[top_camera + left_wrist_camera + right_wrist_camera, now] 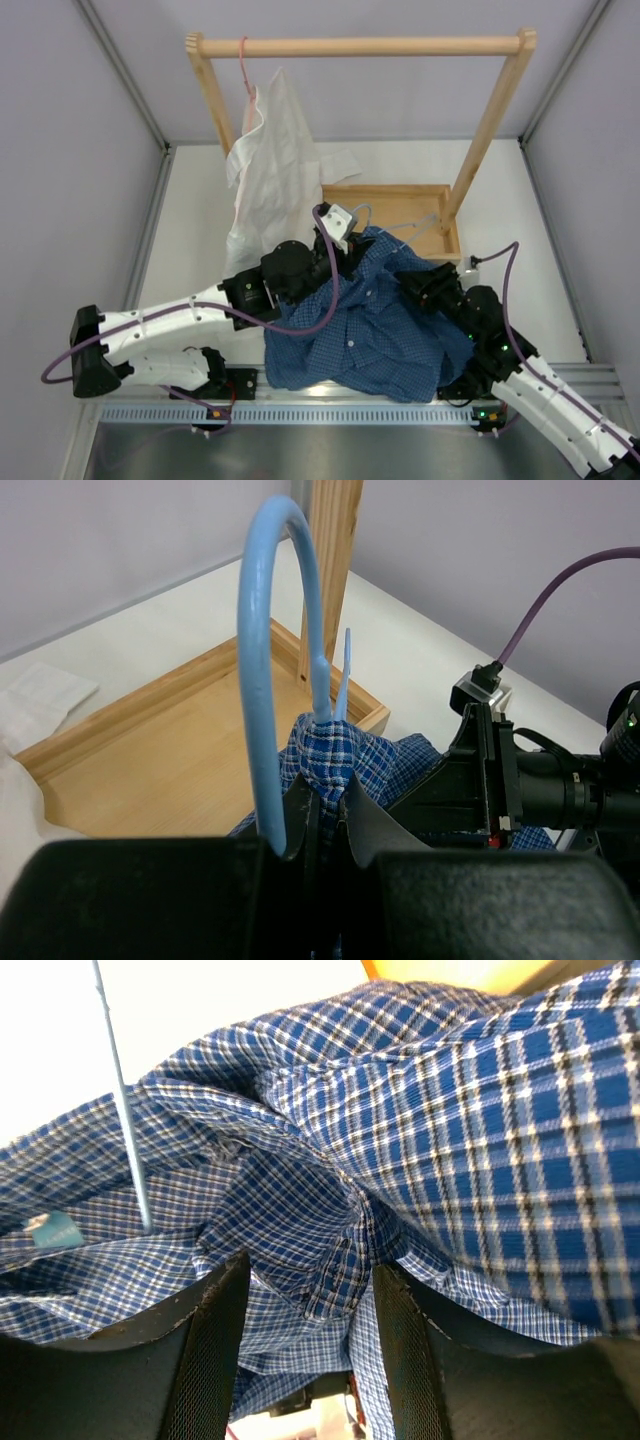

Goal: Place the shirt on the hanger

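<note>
Left hand (325,825) is clenching the thin light-blue wire hanger (255,680) at the collar of the dark blue checked shirt (370,320) heaped on the table (190,225); right hand (310,1265), released, is straddling a shirt fold directly ahead.

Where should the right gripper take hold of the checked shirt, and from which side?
Pinch the raised fold of the shirt between the right gripper's open fingers, coming straight on from the robot's right. It stands up as a narrow ridge, clear of the hanger; broader cloth nearby offers no edge.
</note>
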Motion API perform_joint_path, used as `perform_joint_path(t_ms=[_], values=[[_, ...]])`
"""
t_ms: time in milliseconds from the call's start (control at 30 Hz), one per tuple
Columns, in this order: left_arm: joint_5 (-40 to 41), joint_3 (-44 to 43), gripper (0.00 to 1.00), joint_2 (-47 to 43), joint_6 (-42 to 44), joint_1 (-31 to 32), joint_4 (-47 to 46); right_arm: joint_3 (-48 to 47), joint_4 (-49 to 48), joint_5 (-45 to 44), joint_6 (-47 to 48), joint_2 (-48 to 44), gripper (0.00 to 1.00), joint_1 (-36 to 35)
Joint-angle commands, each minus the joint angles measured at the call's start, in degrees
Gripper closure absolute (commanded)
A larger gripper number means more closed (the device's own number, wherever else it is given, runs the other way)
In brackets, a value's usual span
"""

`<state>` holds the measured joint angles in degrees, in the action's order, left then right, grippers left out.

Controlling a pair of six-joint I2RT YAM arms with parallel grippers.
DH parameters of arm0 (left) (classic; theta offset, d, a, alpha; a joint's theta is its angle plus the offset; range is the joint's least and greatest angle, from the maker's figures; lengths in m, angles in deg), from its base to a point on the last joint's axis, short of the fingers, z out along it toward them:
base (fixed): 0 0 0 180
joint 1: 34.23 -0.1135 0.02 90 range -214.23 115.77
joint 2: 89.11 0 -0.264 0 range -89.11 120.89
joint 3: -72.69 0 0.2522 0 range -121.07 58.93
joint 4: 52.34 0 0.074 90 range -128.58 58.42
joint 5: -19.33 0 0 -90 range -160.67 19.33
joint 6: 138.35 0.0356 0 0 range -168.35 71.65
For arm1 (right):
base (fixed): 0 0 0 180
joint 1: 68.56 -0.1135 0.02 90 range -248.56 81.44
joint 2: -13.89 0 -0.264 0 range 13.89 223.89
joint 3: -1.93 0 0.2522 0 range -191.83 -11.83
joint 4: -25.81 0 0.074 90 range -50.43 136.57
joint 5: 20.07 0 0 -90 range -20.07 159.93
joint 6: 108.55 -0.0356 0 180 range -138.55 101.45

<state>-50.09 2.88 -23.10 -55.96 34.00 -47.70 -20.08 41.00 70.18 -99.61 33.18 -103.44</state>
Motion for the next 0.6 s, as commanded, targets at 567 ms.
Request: perform_joint_path(t_ms=[567], values=[[-1.2, 1.9, 1.00, -2.5, -2.8, -0.1, -7.7, 2.8, -3.5, -5.9, -2.9, -3.4, 0.56, -0.9]])
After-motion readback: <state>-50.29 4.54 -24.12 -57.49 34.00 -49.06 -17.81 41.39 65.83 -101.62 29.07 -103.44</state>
